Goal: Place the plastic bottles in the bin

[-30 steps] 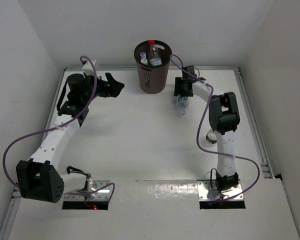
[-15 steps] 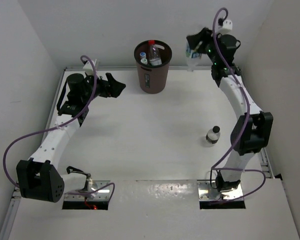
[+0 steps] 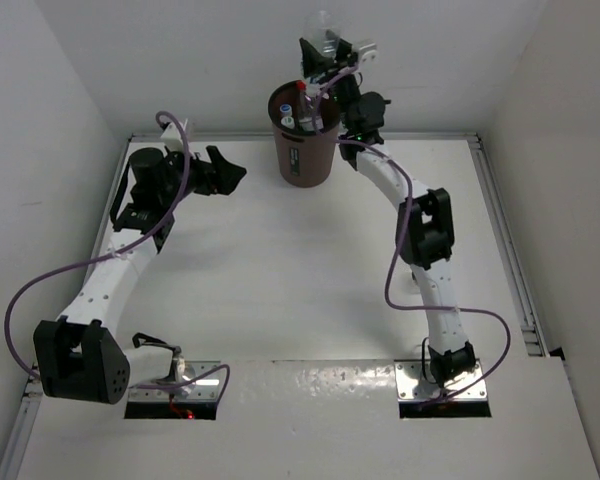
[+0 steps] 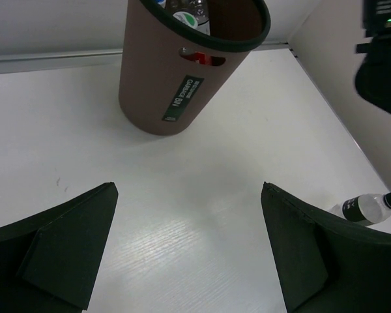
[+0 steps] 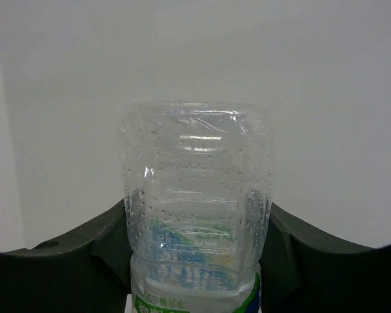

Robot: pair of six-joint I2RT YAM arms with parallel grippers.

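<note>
Our left arm (image 3: 105,283) and right arm (image 3: 435,296) have white links and black joints; purple cables (image 3: 7,318) loop along them. The left gripper (image 4: 188,195) and right gripper (image 5: 195,228) are matte black.

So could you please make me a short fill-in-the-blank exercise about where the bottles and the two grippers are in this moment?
1. The jaws of the ___ arm are shut on a clear bottle, held in the air near the bin.
2. The left gripper has its jaws ___.
3. One dark-capped bottle is on the table, ___ the bin.
Missing words: right; open; outside.
</note>
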